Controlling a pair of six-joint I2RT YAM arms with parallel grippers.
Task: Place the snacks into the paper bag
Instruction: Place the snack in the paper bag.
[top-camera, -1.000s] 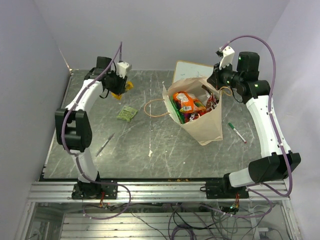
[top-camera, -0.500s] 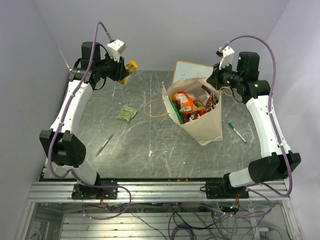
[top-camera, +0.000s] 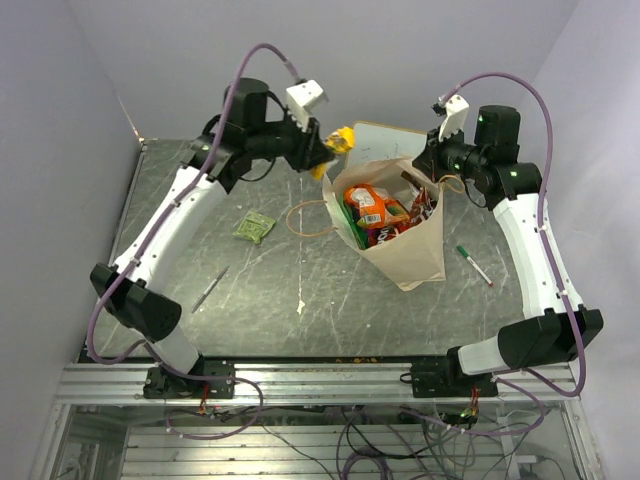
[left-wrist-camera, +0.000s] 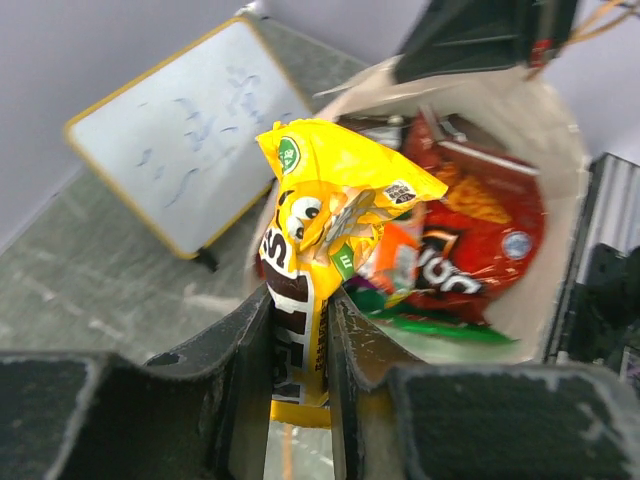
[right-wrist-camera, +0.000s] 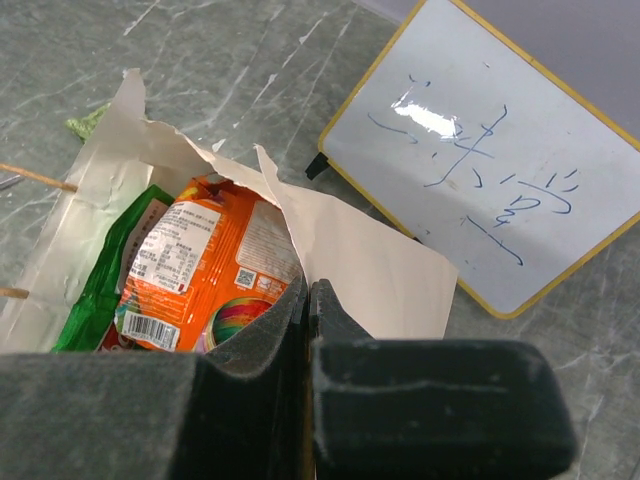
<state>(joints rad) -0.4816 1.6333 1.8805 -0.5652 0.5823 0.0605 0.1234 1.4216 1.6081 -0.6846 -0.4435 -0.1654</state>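
paper bag (top-camera: 415, 255) mouth open | snacks (top-camera: 375, 205) crowd it | whiteboard (top-camera: 385, 138) behind

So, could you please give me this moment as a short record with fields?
Left end effector: shut on a yellow snack packet, raised near the mouth of the paper bag
Right end effector: shut on the bag's rim
Bag contents: orange packet and others, red and green
On table: green-and-white packet, left of the bag
Behind bag: whiteboard
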